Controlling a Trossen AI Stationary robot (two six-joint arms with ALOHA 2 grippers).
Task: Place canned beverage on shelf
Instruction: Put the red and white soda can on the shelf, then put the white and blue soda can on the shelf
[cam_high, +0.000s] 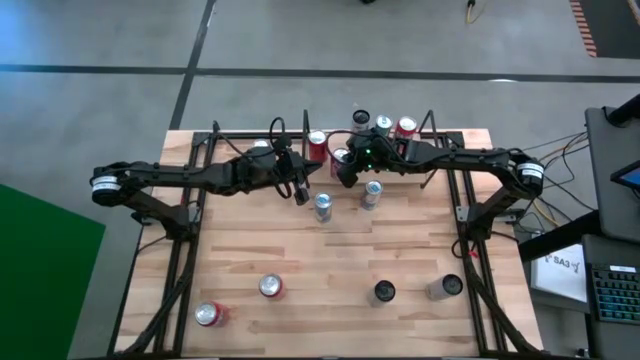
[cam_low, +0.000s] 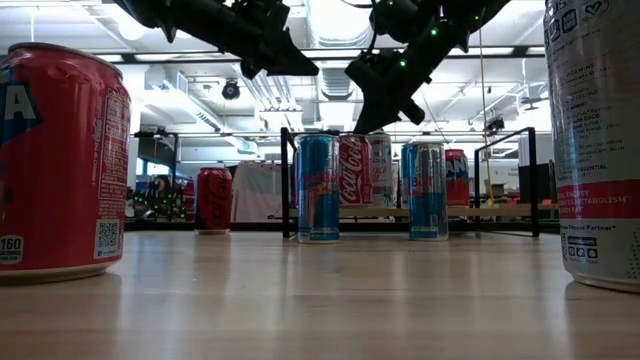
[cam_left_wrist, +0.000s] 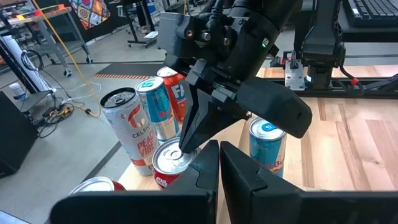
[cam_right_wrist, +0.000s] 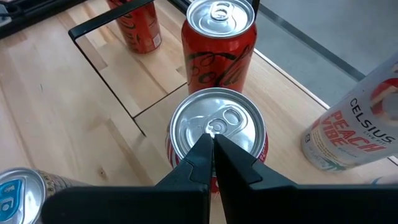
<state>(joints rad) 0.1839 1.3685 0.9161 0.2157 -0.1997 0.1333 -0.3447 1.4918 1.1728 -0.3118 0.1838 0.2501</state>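
The shelf (cam_low: 505, 209) stands at the table's far middle and carries several cans. One is a red can with a silver lid (cam_right_wrist: 214, 127); a Coca-Cola can (cam_right_wrist: 219, 43) and a white Celsius can (cam_right_wrist: 354, 130) stand by it. My right gripper (cam_right_wrist: 212, 138) is shut, its tips slanting down onto that red can's lid. My left gripper (cam_left_wrist: 219, 144) is shut and empty, raised in the air left of the right one (cam_high: 300, 190). Two blue cans (cam_high: 322, 207) (cam_high: 372, 193) stand upright on the table just in front of the shelf. My right gripper's shut fingertips (cam_left_wrist: 185, 148) stand at the red can's lid, beside the pull tab (cam_right_wrist: 217, 123), coming from above and slanting down. Whether they touch the lid I cannot tell. The can stands upright on the shelf.
Near the table's front edge stand two red cans (cam_high: 270, 287) (cam_high: 210, 315), a dark can (cam_high: 384, 292) and a silver can (cam_high: 445, 287). Black frame rails (cam_high: 190, 220) run along both table sides. The plank top between the blue cans and the front cans is bare.
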